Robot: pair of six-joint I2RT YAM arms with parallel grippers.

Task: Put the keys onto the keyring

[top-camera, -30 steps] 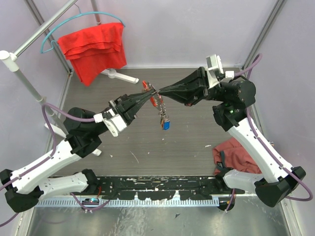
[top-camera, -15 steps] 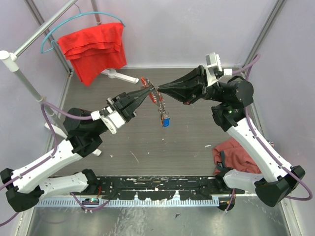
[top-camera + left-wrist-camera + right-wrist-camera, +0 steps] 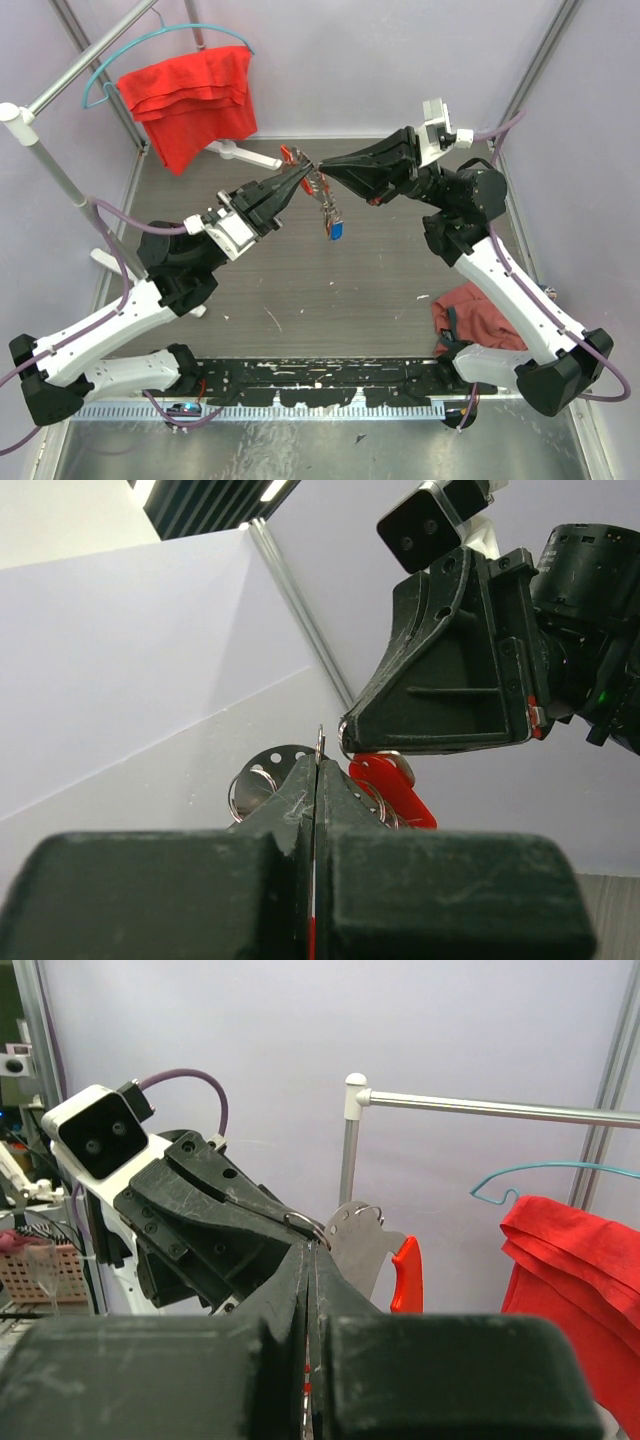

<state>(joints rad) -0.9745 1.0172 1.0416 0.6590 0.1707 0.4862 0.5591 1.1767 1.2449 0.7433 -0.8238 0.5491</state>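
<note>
Both grippers meet tip to tip above the table's far middle. My left gripper (image 3: 304,174) is shut on a thin silver keyring (image 3: 319,742) that sticks out edge-on between its tips. My right gripper (image 3: 326,172) is shut on the bunch of keys right next to that ring (image 3: 309,1228). The keys (image 3: 328,208) hang below the tips as a short string ending in a blue tag (image 3: 337,231). A silver holed plate (image 3: 357,1242) with a red handle (image 3: 404,1275) belongs to the bunch; the handle shows in the top view (image 3: 289,155).
A red cloth (image 3: 190,95) hangs on a teal hanger (image 3: 160,42) from a rail at the back left. A white stand foot (image 3: 240,153) lies under it. A dark red cloth (image 3: 470,312) lies at the right by my right arm.
Both grippers have moved together toward the far side and upward, still tip to tip, and the hanging keys went with them.
</note>
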